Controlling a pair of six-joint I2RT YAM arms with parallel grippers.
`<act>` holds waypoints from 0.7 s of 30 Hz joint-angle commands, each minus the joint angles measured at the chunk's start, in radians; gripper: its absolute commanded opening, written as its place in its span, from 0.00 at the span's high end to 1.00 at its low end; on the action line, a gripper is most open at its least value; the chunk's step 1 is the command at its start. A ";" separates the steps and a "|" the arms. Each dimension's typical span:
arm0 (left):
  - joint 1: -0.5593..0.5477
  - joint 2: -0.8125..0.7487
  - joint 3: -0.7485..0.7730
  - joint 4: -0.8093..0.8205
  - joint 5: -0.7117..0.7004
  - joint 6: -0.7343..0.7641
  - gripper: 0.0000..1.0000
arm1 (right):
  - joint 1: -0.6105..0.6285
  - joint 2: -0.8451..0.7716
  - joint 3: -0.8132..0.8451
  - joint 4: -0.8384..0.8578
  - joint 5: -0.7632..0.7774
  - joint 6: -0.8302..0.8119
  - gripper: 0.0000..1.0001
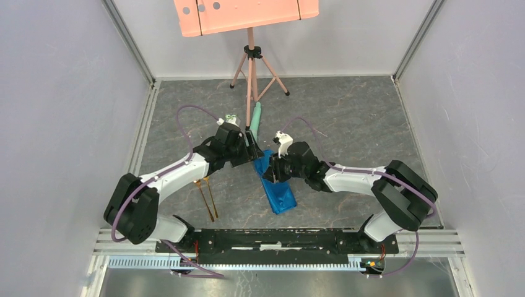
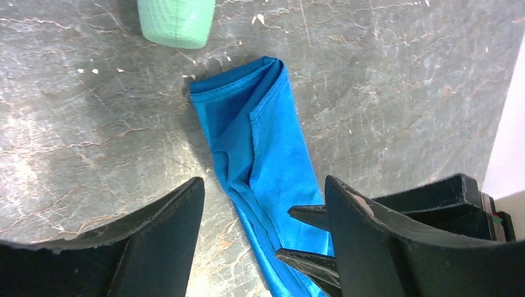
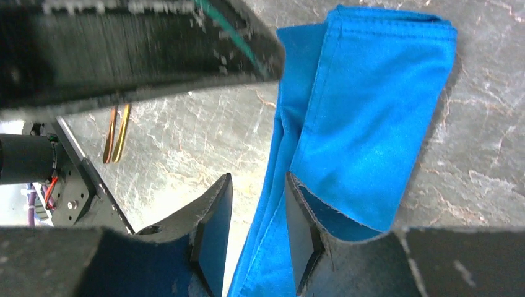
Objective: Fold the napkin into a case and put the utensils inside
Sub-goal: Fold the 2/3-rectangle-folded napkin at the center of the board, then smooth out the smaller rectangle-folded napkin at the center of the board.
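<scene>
- utensils (image 1: 208, 198): two thin gold pieces lying side by side on the table (image 1: 347, 124), left of centre. Their far ends are tucked under the left forearm. Can't tell which is the fork and which the spoon. They are well apart from the cloth and nothing is holding them.
- left gripper (image 1: 252, 153): reaching in to the middle of the table, over the far end of the cloth. In its wrist view the left gripper (image 2: 261, 185) has its jaws spread wide with nothing held. The cloth lies flat in the gap between them.
- green tube (image 1: 255, 115): pale green, lying on the table just beyond the left gripper. Its near end is close to the cloth's far end but not touching. A small green toy (image 1: 230, 117) sits just left of it.
- napkin (image 1: 282, 198): bright blue, folded into a narrow long strip at table centre. It runs from under the two grippers back toward the arm bases. The layered folds show in both wrist views, and the far end is open and squared off.
- right gripper (image 1: 269, 176): low over the strip's far half, just beside the left one. In its wrist view the right gripper (image 3: 259, 182) has its jaws only narrowly apart. One folded edge of the cloth runs through the gap, with bare table visible beside it. Not clamped; can't tell whether a finger touches the cloth.
</scene>
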 commanded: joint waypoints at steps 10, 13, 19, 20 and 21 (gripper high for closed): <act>-0.026 0.196 0.195 -0.176 -0.133 -0.069 0.26 | 0.007 -0.074 -0.115 0.029 -0.064 0.002 0.63; -0.042 0.221 0.205 -0.174 -0.161 -0.088 0.27 | 0.015 -0.079 -0.127 0.030 -0.066 -0.002 0.64; -0.059 0.269 0.223 -0.154 -0.189 -0.111 0.32 | 0.035 -0.081 -0.136 0.019 -0.073 -0.011 0.65; -0.060 0.277 0.229 -0.152 -0.193 -0.111 0.33 | 0.039 -0.084 -0.137 0.017 -0.073 -0.011 0.65; -0.060 0.285 0.234 -0.154 -0.193 -0.109 0.35 | 0.045 -0.087 -0.141 0.016 -0.072 -0.011 0.65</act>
